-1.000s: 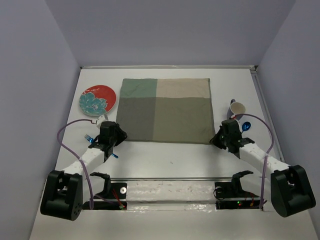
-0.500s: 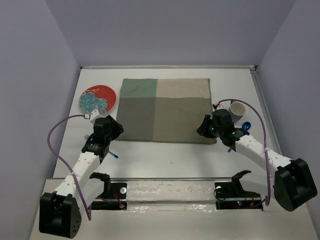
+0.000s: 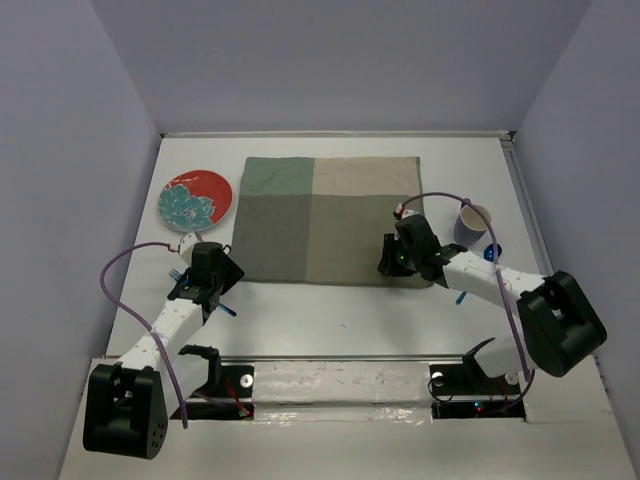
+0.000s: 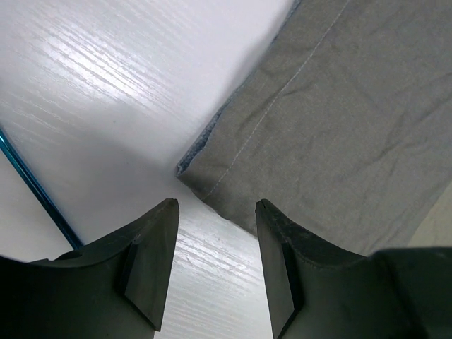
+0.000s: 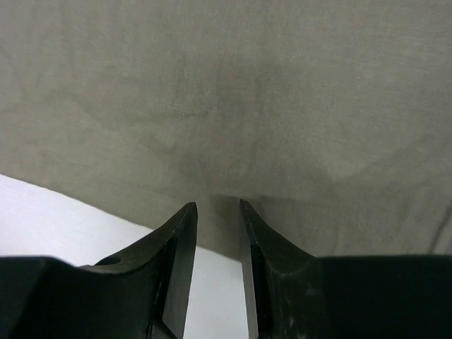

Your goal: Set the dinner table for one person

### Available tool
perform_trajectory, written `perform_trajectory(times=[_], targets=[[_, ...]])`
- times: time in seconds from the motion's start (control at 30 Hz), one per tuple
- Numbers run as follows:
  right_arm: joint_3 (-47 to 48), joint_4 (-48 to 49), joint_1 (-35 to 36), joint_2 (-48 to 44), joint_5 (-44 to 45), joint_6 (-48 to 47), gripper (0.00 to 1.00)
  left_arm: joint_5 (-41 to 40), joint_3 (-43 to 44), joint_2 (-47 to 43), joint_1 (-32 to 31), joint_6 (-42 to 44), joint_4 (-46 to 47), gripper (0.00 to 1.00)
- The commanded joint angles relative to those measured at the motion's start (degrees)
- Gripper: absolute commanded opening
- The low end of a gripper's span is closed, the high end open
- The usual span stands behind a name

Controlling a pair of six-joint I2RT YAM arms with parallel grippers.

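Note:
The white dinner table point(image 3: 330, 312) holds a green-and-beige four-patch cloth mat point(image 3: 330, 220) in its middle. My left gripper point(image 3: 222, 268) is open and empty just off the mat's near left corner; in the left wrist view that corner point(image 4: 194, 169) lies just ahead of the gripper point(image 4: 217, 205). My right gripper point(image 3: 387, 262) hangs over the mat's near edge towards the right corner; in the right wrist view it point(image 5: 217, 206) is open only narrowly, with the mat's hem point(image 5: 212, 233) between the fingers. A red plate with a teal flower point(image 3: 197, 199) lies far left.
A lavender-grey cup point(image 3: 473, 222) stands right of the mat, with a blue spoon point(image 3: 490, 252) beside it. A blue fork point(image 3: 178, 275) lies by the left gripper, its handle point(image 4: 35, 191) showing in the left wrist view. Walls close three sides.
My right gripper has swung left from beside the cup to the mat's near edge. My left gripper has shifted slightly, staying by the mat's near left corner.

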Motion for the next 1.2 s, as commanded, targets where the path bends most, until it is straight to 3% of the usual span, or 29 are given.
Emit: perform_trajectory(times=[0.0,0.33,0.37,0.6,0.63,0.67,0.77,1.17], targets=[[4.7,1.2,2.3,7.0,-2.0,-4.3,0.36,-1.8,-0.1,2.9,0.5,-0.7,2.5,0.58],[9.3,1.4,6.9,12.9,2.3,-4.9,0.34,-1.5,-0.4,6.1,0.6,-0.7,4.2,0.52],[9.2,1.3,6.9,13.3,2.7,-4.7,0.34,-1.5,-0.4,6.0,0.6,-0.8,5.1,0.45],[7.3,1.8,7.4,15.1,5.0,-4.2,0.32,-1.1,0.9,9.2,0.7,0.9,7.1,0.27],[7.0,1.9,7.4,15.0,5.1,-3.9,0.32,-0.7,1.1,9.5,0.7,1.2,7.3,0.23],[6.6,1.9,7.4,14.9,4.9,-3.6,0.31,-0.4,1.0,9.8,0.7,1.7,7.6,0.13],[5.7,2.0,7.4,15.2,4.9,-3.2,0.31,0.6,0.8,10.1,0.8,2.5,7.9,0.02],[-1.2,2.0,9.0,10.3,3.2,1.1,0.28,3.8,-2.9,-1.7,0.8,-2.0,0.7,0.00]])
